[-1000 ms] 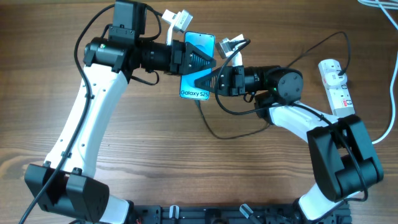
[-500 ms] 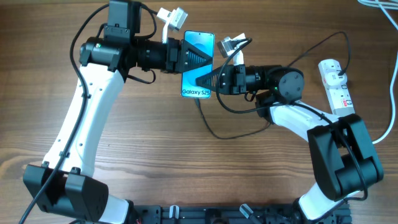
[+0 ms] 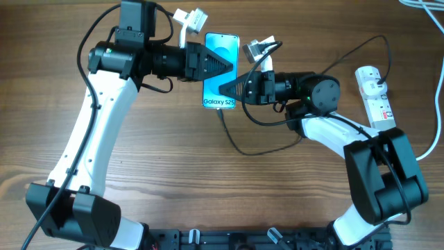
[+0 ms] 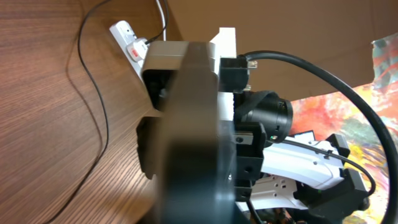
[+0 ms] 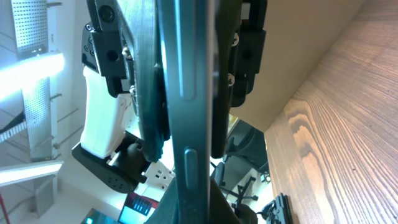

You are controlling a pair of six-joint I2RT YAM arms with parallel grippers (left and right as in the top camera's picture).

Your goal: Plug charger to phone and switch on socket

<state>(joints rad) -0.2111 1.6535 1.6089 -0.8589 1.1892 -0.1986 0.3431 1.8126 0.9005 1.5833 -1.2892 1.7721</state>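
The phone (image 3: 229, 47), teal screen up, hangs above the wooden table between both grippers. My left gripper (image 3: 225, 64) comes from the left, its fingers drawn to a narrow point and shut on the phone. From the right, my right gripper (image 3: 223, 88) is shut on the phone's lower half. Both wrist views show the phone edge-on (image 4: 193, 137) (image 5: 189, 93). The charger's black cable (image 3: 239, 148) runs from just below the phone's bottom edge in a loop to the white socket (image 3: 377, 101) at the right. Whether its tip sits in the phone I cannot tell.
The socket's thick white cord (image 3: 437, 104) curves along the right edge of the table. Another white cable (image 3: 420, 7) crosses the far right corner. The right arm's base (image 3: 381, 180) stands in front of the socket. In the left wrist view the socket (image 4: 127, 38) lies far off.
The left gripper's fingers have closed from partly open to a narrow point on the phone. The phone and left arm first shifted slightly away from me. The right gripper kept its hold.
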